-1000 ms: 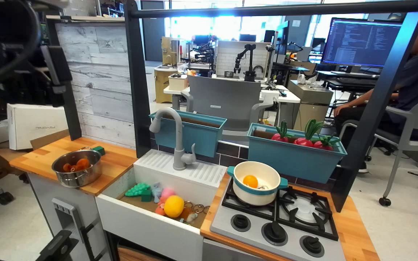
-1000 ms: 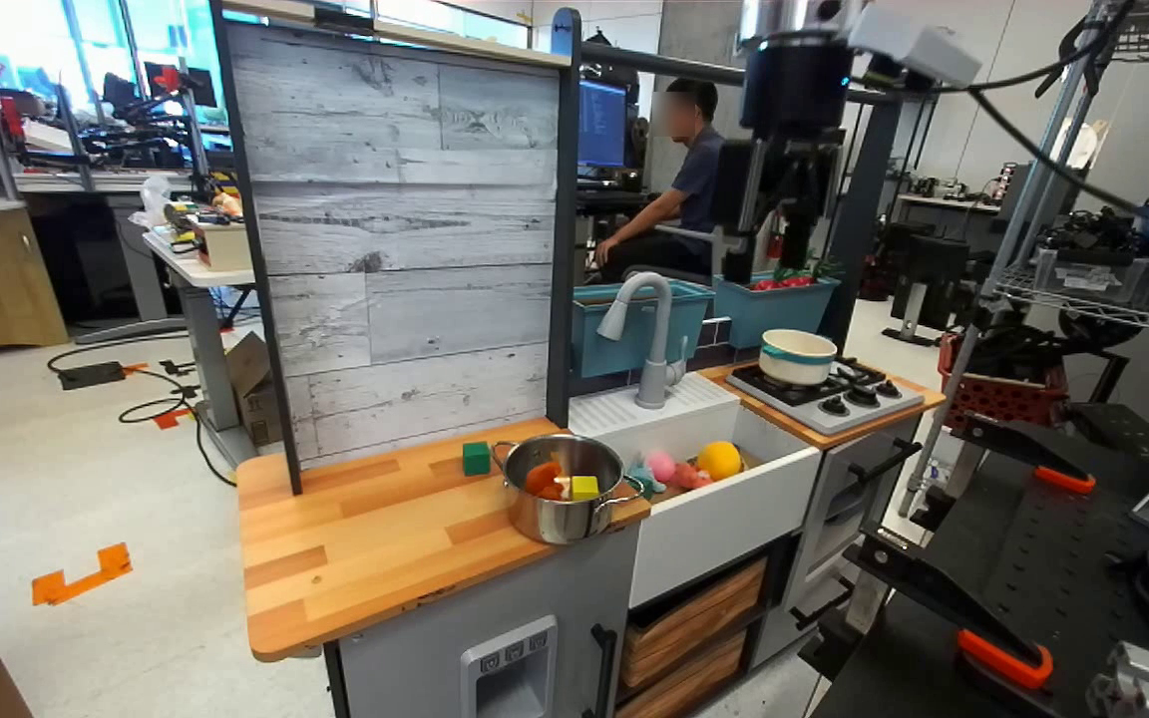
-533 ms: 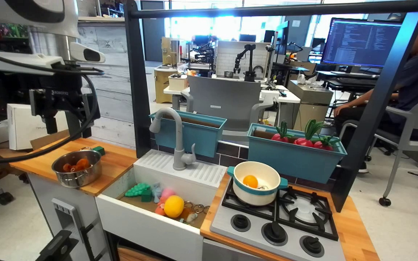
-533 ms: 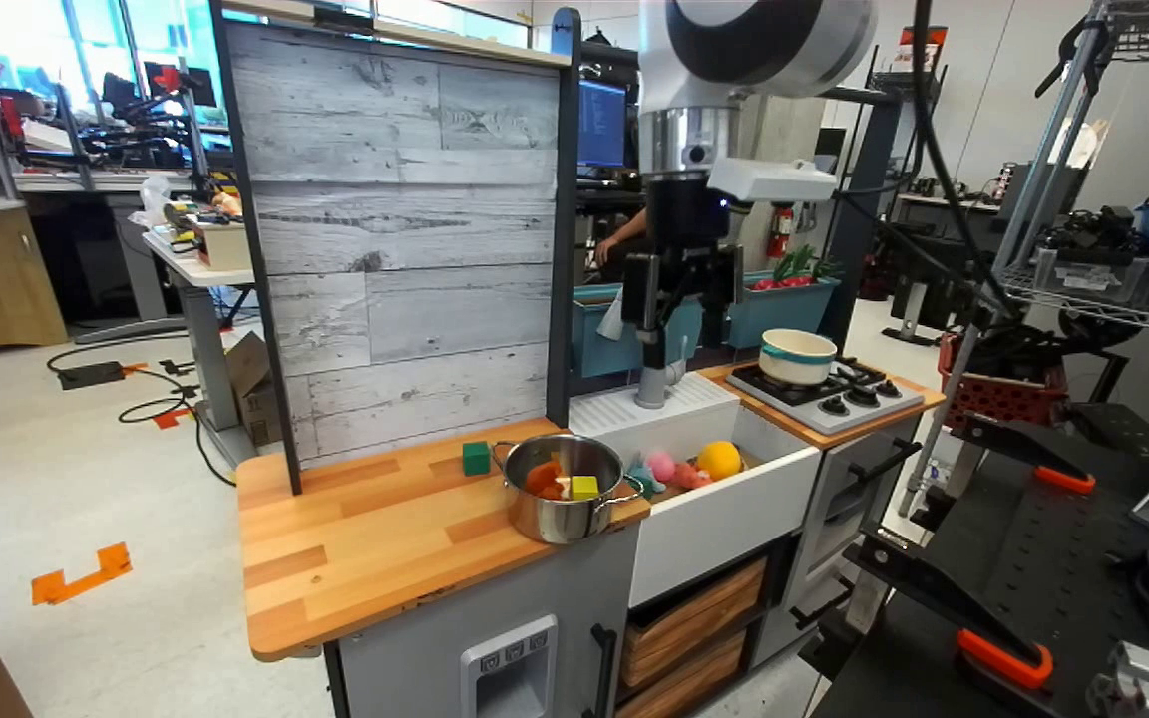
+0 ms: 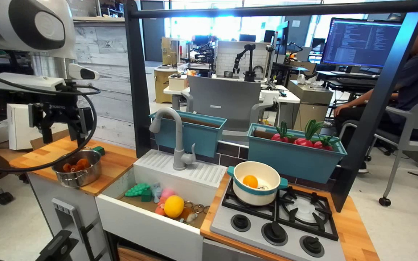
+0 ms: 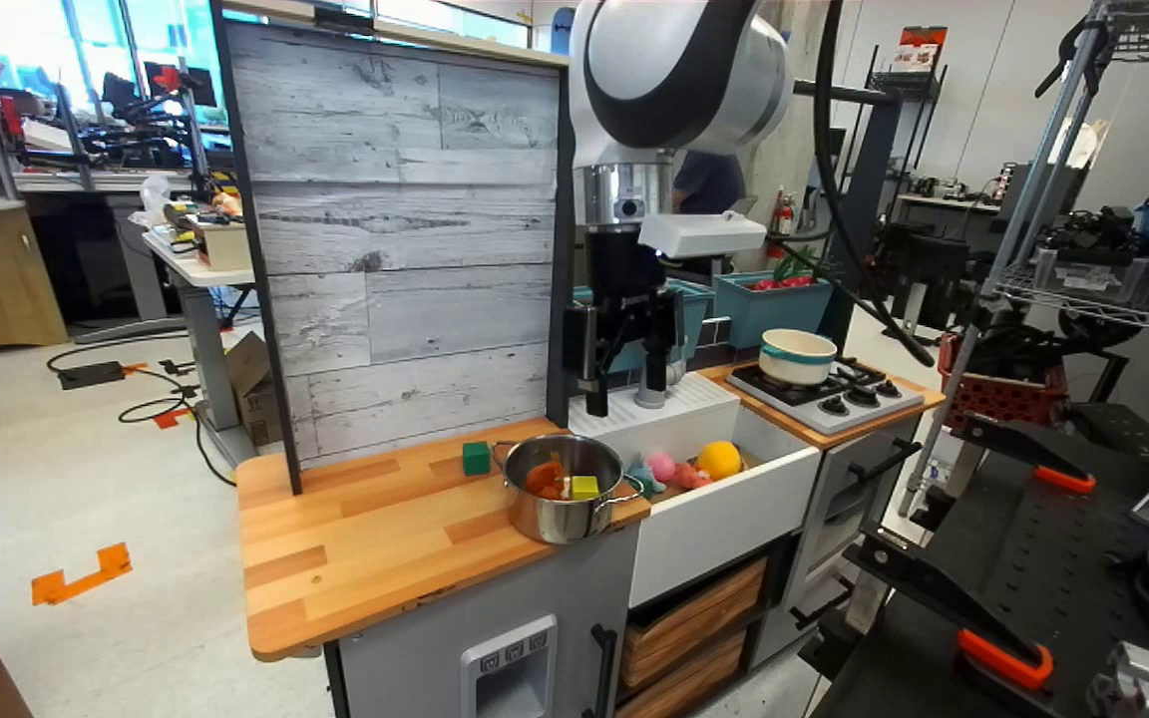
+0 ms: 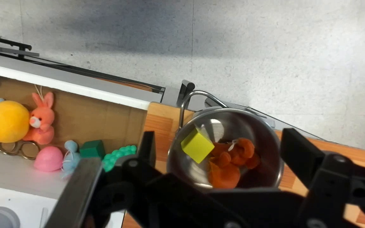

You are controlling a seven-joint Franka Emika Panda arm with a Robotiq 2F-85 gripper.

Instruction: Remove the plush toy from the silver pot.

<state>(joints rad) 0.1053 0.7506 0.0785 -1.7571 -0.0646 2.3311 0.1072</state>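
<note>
The silver pot [image 5: 72,180] stands on the wooden counter left of the sink in an exterior view. It also shows in the other exterior view [image 6: 557,521] and, from above, in the wrist view [image 7: 260,126]. The orange-red plush toy [image 7: 238,153] with a white string lies inside it, against a rounded orange piece [image 7: 225,177]; I cannot tell if that is part of it. A yellow cube [image 7: 197,146] is also in the pot. My gripper [image 7: 219,141] is open and empty, above the pot, fingers pointing down; its fingertips show in both exterior views [image 5: 64,139] [image 6: 626,394].
A green cube [image 6: 476,458] sits beside the pot. The white sink [image 5: 147,230] holds several toys, including a yellow-orange ball [image 5: 173,206]. A grey faucet [image 5: 177,134] and a tall panel [image 6: 405,249] rise behind. A cream pot [image 5: 256,197] stands on the stove.
The arm has swung in over the counter and come down closer above the pot, moving left in an exterior view. The pot and the things in it have not moved.
</note>
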